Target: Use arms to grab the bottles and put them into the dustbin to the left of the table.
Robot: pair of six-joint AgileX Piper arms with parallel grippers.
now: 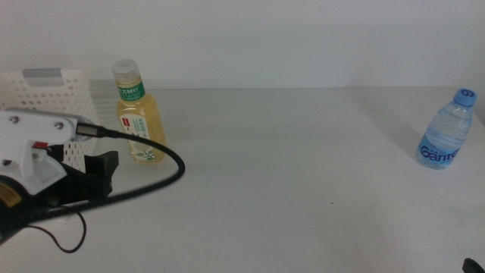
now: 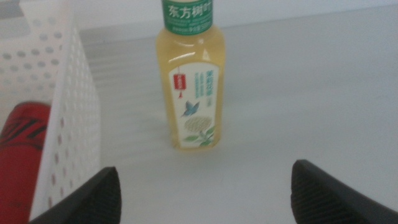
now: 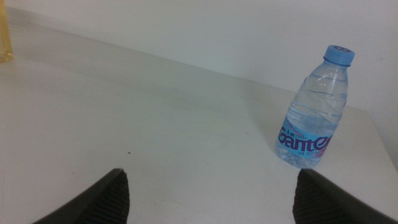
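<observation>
The yellow tea bottle stands upright on the table next to the white dustbin at the far left. My left gripper is open and empty, a short way in front of the tea bottle, which sits centred between the jaws in the left wrist view. The red can lies inside the dustbin. The water bottle stands upright at the far right. My right gripper is open and empty, well short of the water bottle; only a tip of it shows at the middle view's bottom right corner.
The white table spreads wide between the two bottles. The left arm's black cable loops over the table in front of the tea bottle. A white wall stands behind the table.
</observation>
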